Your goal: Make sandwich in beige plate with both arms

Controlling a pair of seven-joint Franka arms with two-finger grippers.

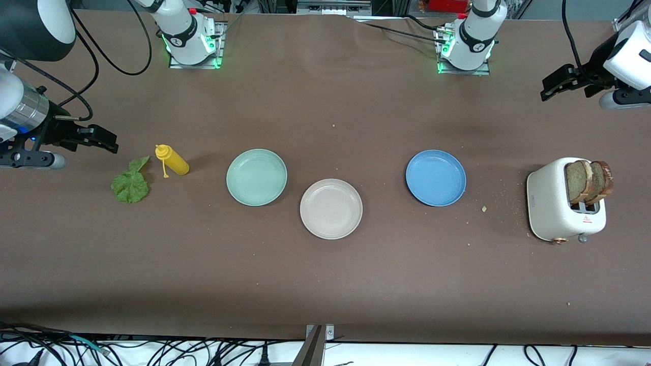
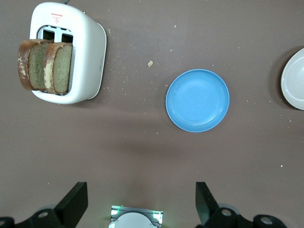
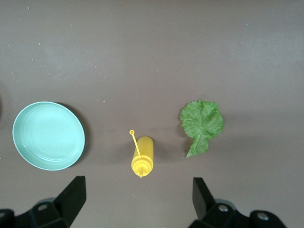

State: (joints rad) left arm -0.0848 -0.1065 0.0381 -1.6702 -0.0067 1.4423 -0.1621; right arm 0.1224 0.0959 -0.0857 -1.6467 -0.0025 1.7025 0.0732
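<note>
Bread (image 1: 589, 182) waits upright in the toaster (image 1: 558, 203); the beige plate (image 1: 331, 208) sits bare mid-table between the green and blue plates. My left gripper (image 2: 141, 202) and right gripper (image 3: 137, 198) hover, jaws spread. Best start: pinch one slice by its crust and lift straight up.

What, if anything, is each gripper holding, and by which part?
Nothing is held. The left gripper hangs open above the white toaster's end of the table; the right gripper hangs open near the green lettuce leaf.
</note>
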